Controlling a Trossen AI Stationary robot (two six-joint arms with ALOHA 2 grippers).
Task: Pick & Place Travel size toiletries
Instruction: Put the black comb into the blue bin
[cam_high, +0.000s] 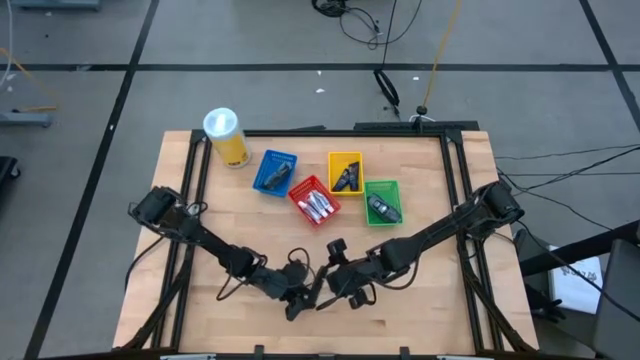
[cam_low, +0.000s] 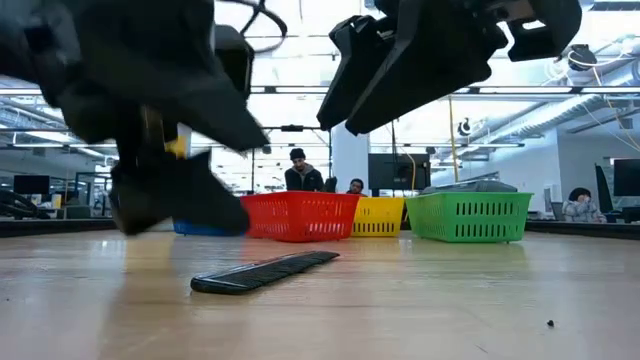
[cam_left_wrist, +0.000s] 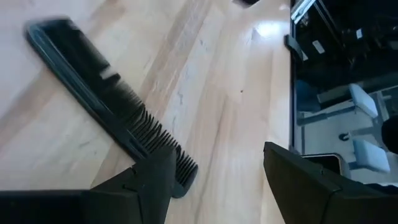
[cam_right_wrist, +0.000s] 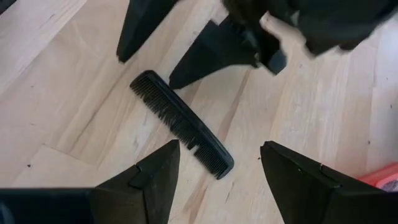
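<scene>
Four baskets sit at the worktop's (cam_high: 420, 290) 12 o'clock side: blue (cam_high: 275, 172) and yellow (cam_high: 345, 172) hold dark packets, red (cam_high: 314, 200) silvery tubes, green (cam_high: 382, 202) a grey piece. At 6 o'clock a black comb (cam_right_wrist: 181, 124) lies flat on the wood between left fingers (cam_high: 296, 306) and right fingers (cam_high: 338, 290). Both pairs stand open, holding nothing.

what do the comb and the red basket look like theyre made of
Comb: likely black moulded plastic, semi-gloss, with teeth coarser along one part and finer along the other and a faint sheen along its spine.
Red basket: probably plastic, with thin, uniform lattice walls and bright even colour.
</scene>
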